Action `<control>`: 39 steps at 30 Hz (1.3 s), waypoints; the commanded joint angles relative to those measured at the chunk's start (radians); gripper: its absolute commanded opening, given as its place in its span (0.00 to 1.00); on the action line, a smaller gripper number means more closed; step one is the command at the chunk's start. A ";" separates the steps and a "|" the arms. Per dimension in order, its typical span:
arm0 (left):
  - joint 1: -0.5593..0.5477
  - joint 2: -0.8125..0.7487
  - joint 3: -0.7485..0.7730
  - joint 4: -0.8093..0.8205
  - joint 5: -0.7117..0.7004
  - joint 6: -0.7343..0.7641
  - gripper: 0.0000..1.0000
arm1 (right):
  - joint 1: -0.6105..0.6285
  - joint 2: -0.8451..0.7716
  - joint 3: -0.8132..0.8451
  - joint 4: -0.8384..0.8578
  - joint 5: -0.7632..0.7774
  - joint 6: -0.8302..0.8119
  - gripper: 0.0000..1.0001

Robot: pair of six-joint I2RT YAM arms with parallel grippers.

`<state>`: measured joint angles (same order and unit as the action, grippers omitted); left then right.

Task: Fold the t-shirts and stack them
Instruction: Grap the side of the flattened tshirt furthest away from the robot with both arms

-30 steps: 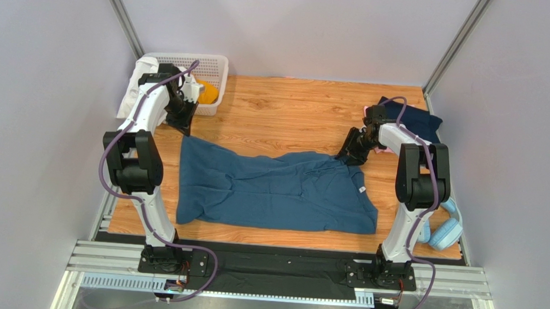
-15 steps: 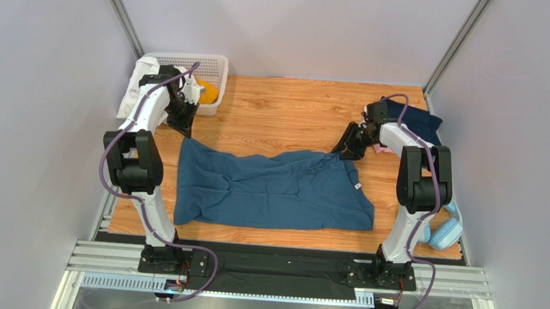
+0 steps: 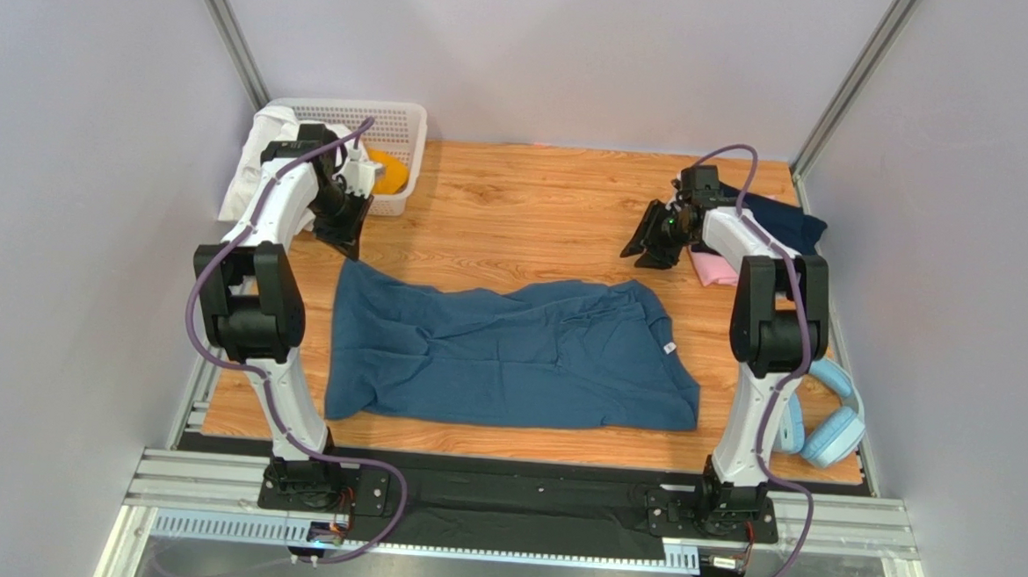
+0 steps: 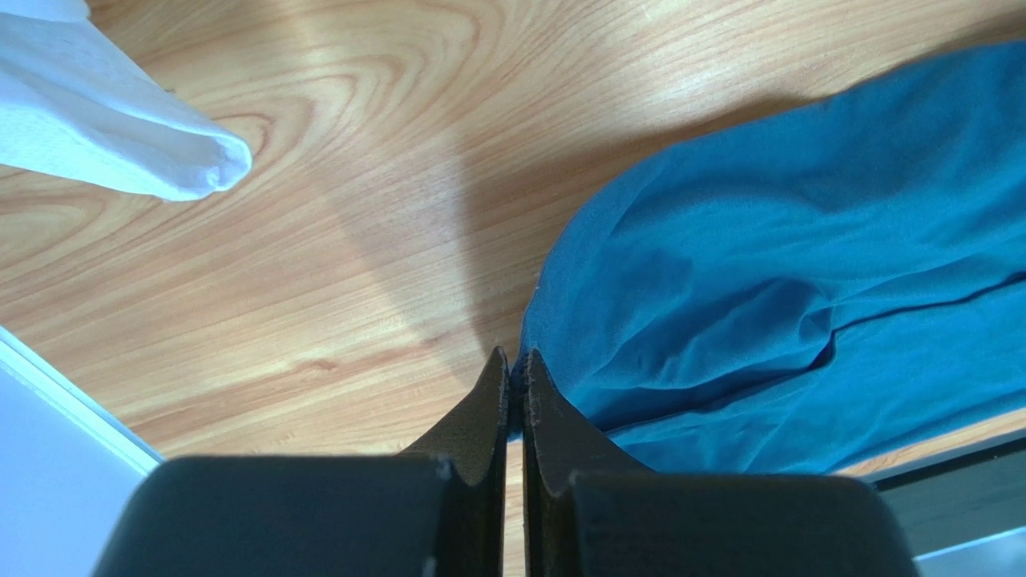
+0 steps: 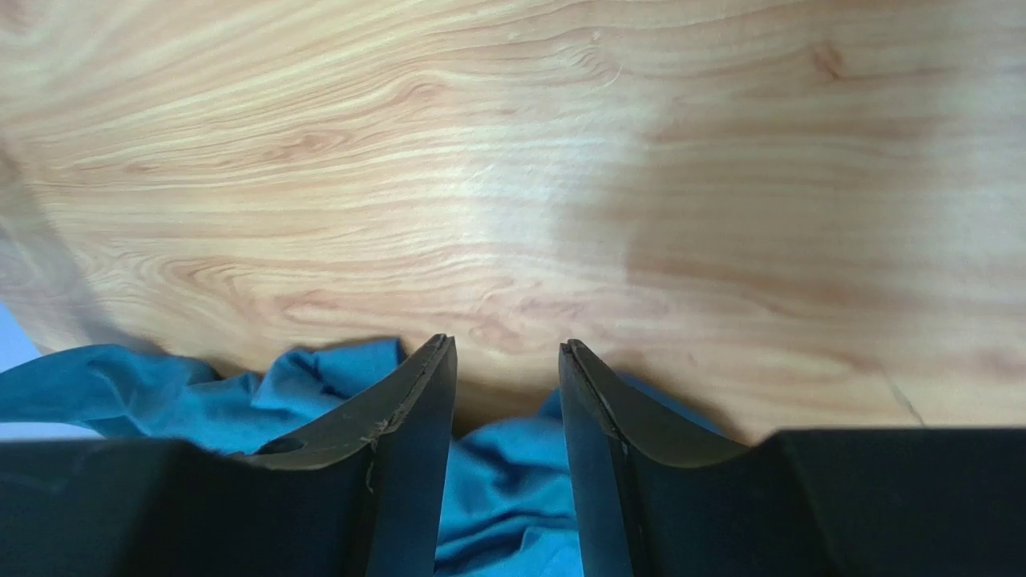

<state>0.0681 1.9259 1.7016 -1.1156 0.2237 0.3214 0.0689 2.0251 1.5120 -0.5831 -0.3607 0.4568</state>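
Fold-and-stack, early stage: the teal shirt (image 3: 509,352) lies spread but rumpled across the middle of the wooden surface (image 3: 537,211). Its far edge is wavy and creases run through its centre. The left gripper (image 3: 341,239) hovers at the shirt's far left corner with its jaws pressed together, and we see cloth between them in the wrist view. The right gripper (image 3: 641,243) hangs over bare wood beyond the shirt's far right corner, jaws apart and empty. It is near the pink shirt (image 3: 712,269) and the navy shirt (image 3: 781,224) at the far right.

We judge the shirt is still being flattened, with no fold begun. To do this well, each gripper should pinch a far corner low and cleanly, taking one layer only. Both should then draw outward and away evenly until the creases go, before any fold.

A second earlier the right gripper sat at the shirt's far right corner. It has since pulled back toward the far edge, and the shirt's right side has settled slightly leftward. The left gripper has not moved.
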 commanded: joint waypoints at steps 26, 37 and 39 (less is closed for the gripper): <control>0.001 -0.047 -0.036 0.008 0.032 0.022 0.00 | 0.035 -0.088 -0.107 -0.161 -0.127 -0.072 0.28; 0.001 -0.054 -0.033 0.008 0.029 0.031 0.00 | 0.034 -0.133 -0.122 -0.187 -0.149 -0.052 0.00; 0.001 -0.051 -0.030 0.008 0.031 0.027 0.00 | 0.035 -0.154 -0.121 -0.187 -0.139 -0.044 0.00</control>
<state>0.0681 1.9244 1.6680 -1.1133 0.2352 0.3290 0.1059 1.9701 1.3983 -0.7521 -0.4858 0.3962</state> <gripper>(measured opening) 0.017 0.007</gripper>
